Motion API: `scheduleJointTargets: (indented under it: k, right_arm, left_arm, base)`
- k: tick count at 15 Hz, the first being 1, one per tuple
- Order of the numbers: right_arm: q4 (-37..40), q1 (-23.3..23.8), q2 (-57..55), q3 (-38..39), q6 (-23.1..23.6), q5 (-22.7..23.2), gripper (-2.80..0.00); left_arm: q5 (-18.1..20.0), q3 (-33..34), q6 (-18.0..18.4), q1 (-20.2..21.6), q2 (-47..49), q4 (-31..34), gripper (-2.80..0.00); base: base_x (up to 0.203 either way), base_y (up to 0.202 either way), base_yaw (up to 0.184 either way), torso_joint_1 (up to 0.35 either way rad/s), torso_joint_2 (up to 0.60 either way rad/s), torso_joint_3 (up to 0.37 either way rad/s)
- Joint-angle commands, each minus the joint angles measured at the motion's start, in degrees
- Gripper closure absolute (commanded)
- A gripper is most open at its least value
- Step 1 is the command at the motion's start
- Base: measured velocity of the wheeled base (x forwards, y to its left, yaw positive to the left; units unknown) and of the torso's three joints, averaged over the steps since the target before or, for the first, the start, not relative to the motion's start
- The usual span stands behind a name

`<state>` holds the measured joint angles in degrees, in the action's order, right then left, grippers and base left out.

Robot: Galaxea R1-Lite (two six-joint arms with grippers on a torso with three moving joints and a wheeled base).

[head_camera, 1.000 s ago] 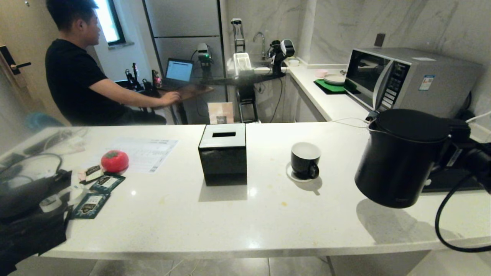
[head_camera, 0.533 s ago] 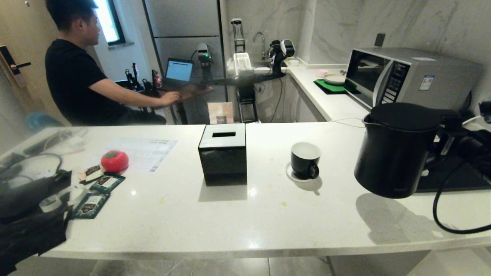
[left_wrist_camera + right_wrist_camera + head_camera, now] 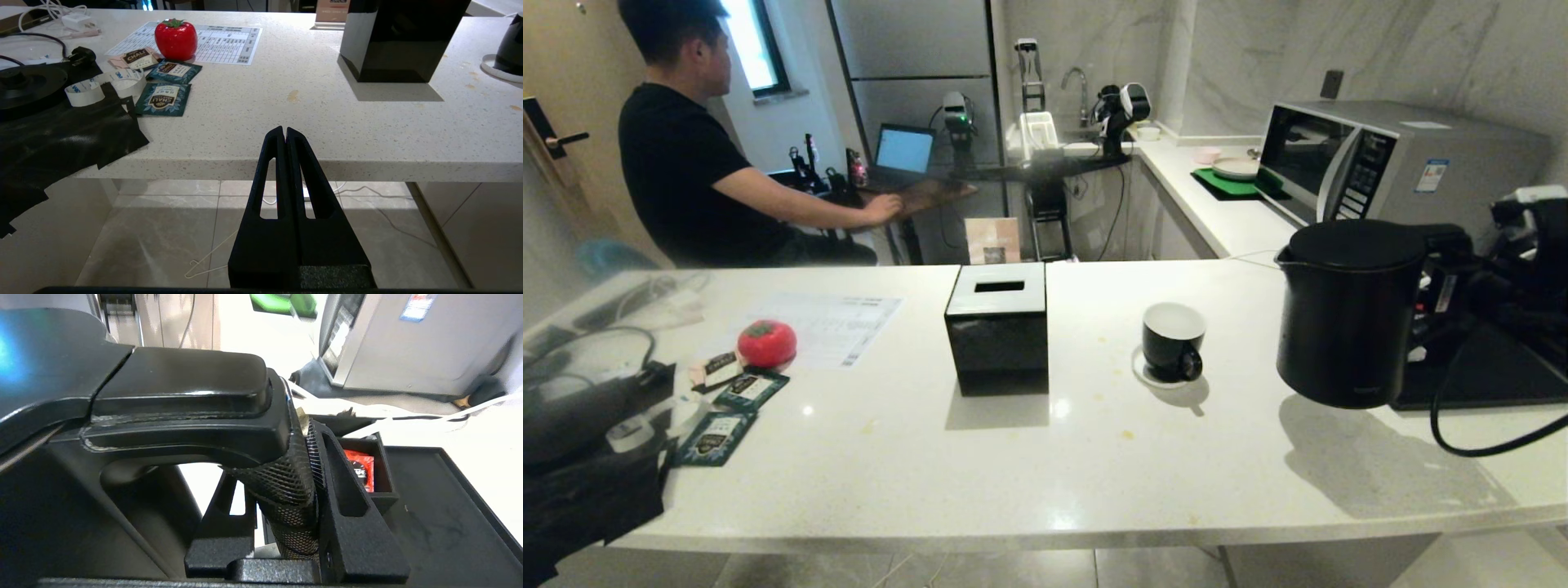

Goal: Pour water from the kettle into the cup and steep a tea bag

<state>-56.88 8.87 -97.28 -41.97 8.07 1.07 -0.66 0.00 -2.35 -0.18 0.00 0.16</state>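
While the right end effector (image 3: 282, 498) was clamped on the mesh-wrapped handle of the kettle (image 3: 1347, 314), the matte black kettle hung upright above the right part of the white table (image 3: 1013, 457), clear of the surface, with its shadow on the top beneath it. Its pointed spout faced the cup (image 3: 1172, 339), which stood apart from it to the left. In the right wrist view the two black fingers (image 3: 351, 522) pressed the handle from either side, and a black tray (image 3: 445, 522) with a red packet (image 3: 359, 469) in one small compartment lay beyond them.

The cup, a glossy black mug with a white inside, sat on its small white saucer (image 3: 1143, 374) near the middle of the table, its loop handle turned toward the near edge. Left of it stood a square glossy black box (image 3: 998, 327) with a slot in its lid. Farther left lay a printed sheet (image 3: 837, 322), a red tomato-shaped object (image 3: 766, 343) and several tea bag sachets (image 3: 719, 433) near the table's left end, beside a black base and cable.

The left end effector (image 3: 284, 134) hung just off the near table edge, higher than the top, its fingers pressed together and holding nothing.

Behind the table a microwave (image 3: 1388, 167) stood on the side counter at the right. A person (image 3: 686, 163) in a black shirt sat at the back left, one hand by a laptop (image 3: 903, 151).
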Motion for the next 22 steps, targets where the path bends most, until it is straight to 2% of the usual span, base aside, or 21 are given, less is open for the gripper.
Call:
scheduleJointTargets:
  k: [1, 22]
  right_arm:
    - [0.44, -0.69, -1.94, -3.09, 0.38, 0.00, 0.00]
    - [15.18, -6.31, -12.57, -21.09, 16.19, -0.10, 0.00]
  left_arm:
    - [-0.04, 0.00, -0.03, 0.01, 0.00, 0.02, 0.00]
    - [-0.04, 0.00, -0.08, 0.01, 0.00, 0.02, 0.00]
  base:
    - [0.000, 0.000, 0.000, 0.000, 0.00, 0.000]
    - [0.000, 0.000, 0.000, 0.000, 0.00, 0.000]
